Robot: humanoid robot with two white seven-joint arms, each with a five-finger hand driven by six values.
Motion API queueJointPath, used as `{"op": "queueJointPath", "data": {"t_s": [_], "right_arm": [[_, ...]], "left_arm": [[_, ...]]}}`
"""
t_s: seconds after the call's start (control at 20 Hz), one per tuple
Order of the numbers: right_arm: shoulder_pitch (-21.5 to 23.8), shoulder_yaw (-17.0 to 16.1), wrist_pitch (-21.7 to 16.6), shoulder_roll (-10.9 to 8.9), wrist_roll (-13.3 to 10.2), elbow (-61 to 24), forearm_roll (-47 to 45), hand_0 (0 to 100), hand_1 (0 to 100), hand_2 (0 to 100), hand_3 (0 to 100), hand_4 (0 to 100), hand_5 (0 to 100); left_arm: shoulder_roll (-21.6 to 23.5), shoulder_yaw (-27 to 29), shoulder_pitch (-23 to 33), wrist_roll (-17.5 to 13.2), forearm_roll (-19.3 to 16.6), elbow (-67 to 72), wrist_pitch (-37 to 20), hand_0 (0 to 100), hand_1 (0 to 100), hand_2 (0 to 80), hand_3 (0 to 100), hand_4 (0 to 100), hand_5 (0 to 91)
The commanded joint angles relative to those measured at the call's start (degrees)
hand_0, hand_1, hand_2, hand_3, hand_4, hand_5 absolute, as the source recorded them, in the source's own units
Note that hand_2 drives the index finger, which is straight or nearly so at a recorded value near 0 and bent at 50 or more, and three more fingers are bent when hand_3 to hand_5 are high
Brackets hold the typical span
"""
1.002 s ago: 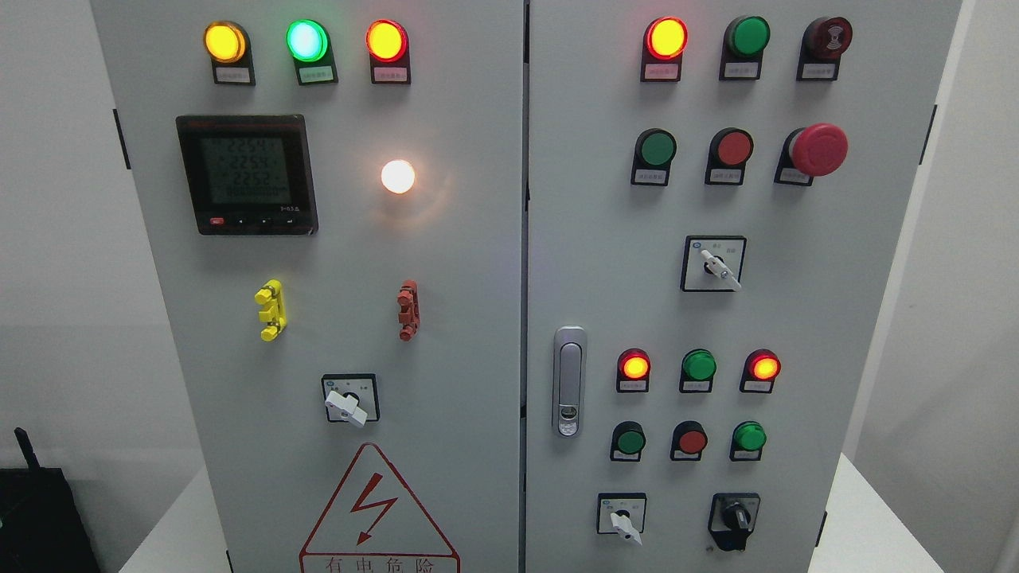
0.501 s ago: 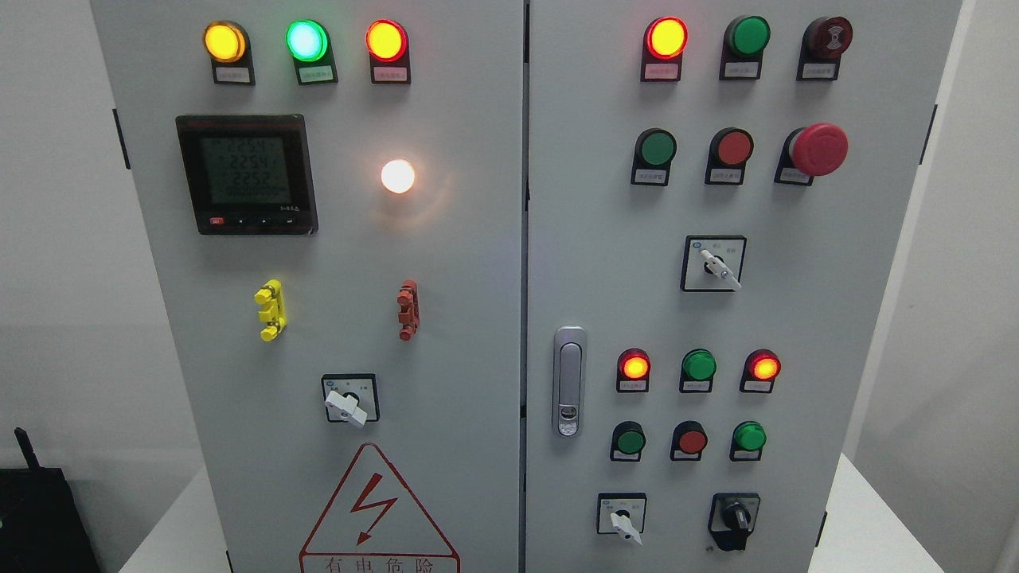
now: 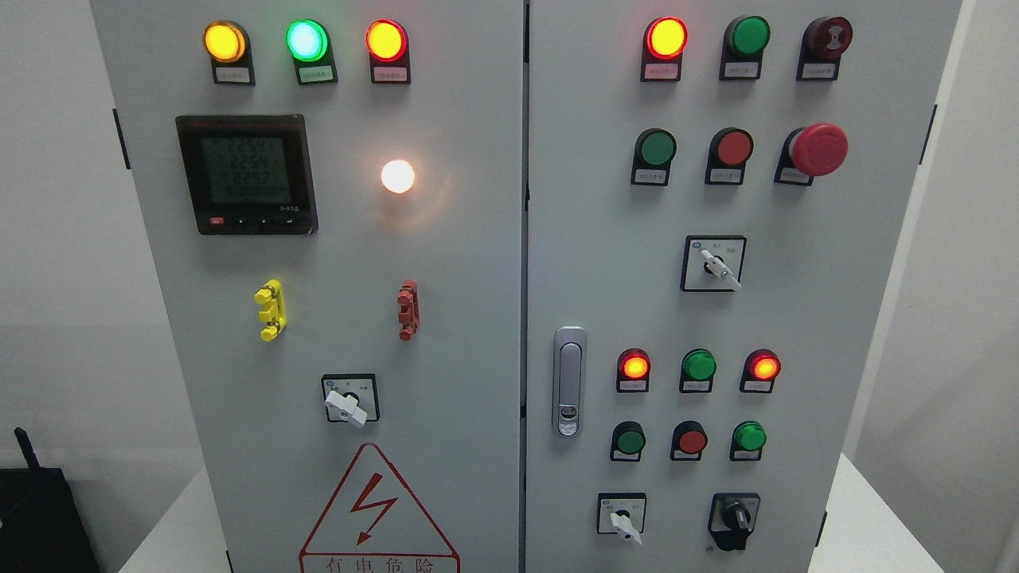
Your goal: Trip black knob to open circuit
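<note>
Nothing moved since earlier frames; no hand in view.
Black knob [image 3: 735,519] low on right cabinet door [image 3: 804,318], right of white selector [image 3: 624,521], below green lamp [image 3: 749,436].

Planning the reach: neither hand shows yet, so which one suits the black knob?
Probably the right: the black knob sits at the cabinet's lower right, the side where the right arm enters.

Two cabinet doors stand side by side. On the left door [image 3: 462,263], the meter [image 3: 247,173] sits high, with a switch [image 3: 349,402] low down above a warning sign [image 3: 378,513]. On the right door [image 3: 828,302], the door handle [image 3: 569,382] is near the left edge. The black knob [image 3: 734,521] sits at the bottom, right of a small switch [image 3: 622,517].
</note>
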Motion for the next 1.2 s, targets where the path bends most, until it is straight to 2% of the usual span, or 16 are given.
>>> {"op": "queueJointPath", "data": {"t_s": [0.0, 0.35, 0.5, 0.7, 0.8, 0.95, 1.15], "right_arm": [[0.1, 0.2, -1.14, -0.08, -0.49, -2.14, -0.22, 4, 18, 0, 99, 85, 85], [0.19, 0.2, -2.1, -0.08, -1.11, -5.75, -0.22, 5, 17, 0, 100, 85, 86], [0.19, 0.2, -4.12, -0.08, -1.11, -6.36, -0.22, 5, 16, 0, 100, 86, 87], [0.27, 0.2, -4.83, -0.08, -1.2, -8.73, -0.22, 6, 13, 0, 100, 87, 88], [0.27, 0.2, -4.83, -0.08, -1.29, -10.14, -0.22, 6, 12, 0, 100, 88, 90], [0.27, 0.29, -4.83, -0.08, -2.69, -11.98, -0.22, 6, 10, 0, 100, 92, 95], [0.36, 0.29, -4.92, 0.01, -2.78, -14.18, -0.22, 5, 8, 0, 100, 95, 97]], "left_arm": [[0.0, 0.07, -0.23, 0.0, 0.14, -0.01, -0.18, 12, 39, 0.0, 0, 0, 0.0], [-0.09, 0.07, -0.14, 0.0, 0.14, -0.01, -0.1, 12, 39, 0.0, 0, 0, 0.0], [-0.09, 0.07, -0.14, 0.0, 0.14, -0.01, -0.1, 12, 39, 0.0, 0, 0, 0.0], [-0.09, 0.07, -0.14, 0.0, 0.14, -0.01, -0.18, 12, 39, 0.0, 0, 0, 0.0], [0.0, 0.07, -0.14, 0.0, 0.14, -0.01, -0.18, 12, 39, 0.0, 0, 0, 0.0], [0.0, 0.07, -0.14, 0.0, 0.14, -0.01, -0.18, 12, 39, 0.0, 0, 0, 0.0], [-0.09, 0.07, -0.14, 0.0, 0.14, -0.01, -0.18, 12, 39, 0.0, 0, 0, 0.0]]}}
